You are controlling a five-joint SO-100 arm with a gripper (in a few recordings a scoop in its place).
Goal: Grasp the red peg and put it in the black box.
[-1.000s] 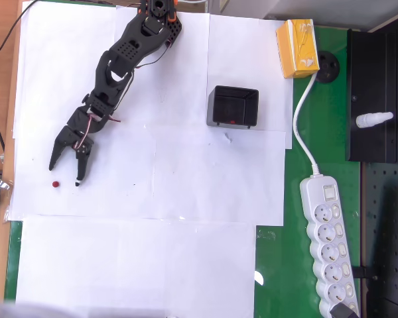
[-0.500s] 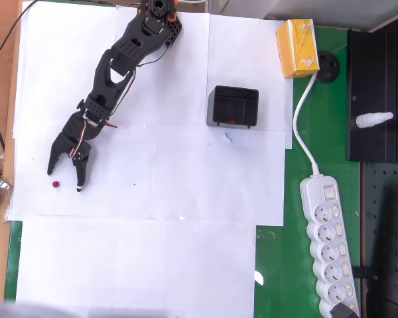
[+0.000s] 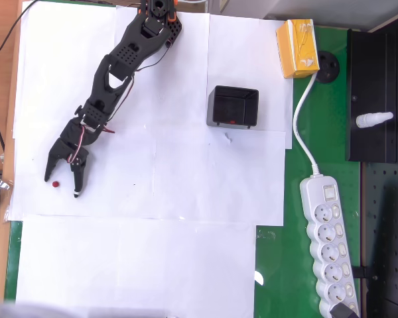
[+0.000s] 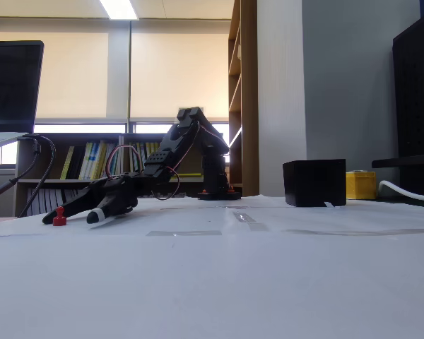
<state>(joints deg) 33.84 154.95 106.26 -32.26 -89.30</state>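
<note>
At the far left of the overhead view the red peg point(image 3: 56, 184) stands on the white paper point(image 3: 152, 172) covering the desk point(image 3: 272, 199), close to the paper's left edge. In the fixed view the red peg point(image 4: 59, 217) stands upright, its long axis vertical, so from above it reads as a dot. The hand point(image 3: 63, 185) is spread wide and empty, and low over the paper. The peg lies between the two fingertips, closer to the left one, so the coming move looks like a plain closing of the fingers around it. Further right, well apart from the hand, sits the black box point(image 3: 233, 106), its hollow open upward; something small and red already shows inside it. Beyond it, far right, lies a yellow carton point(image 3: 297, 48).
</note>
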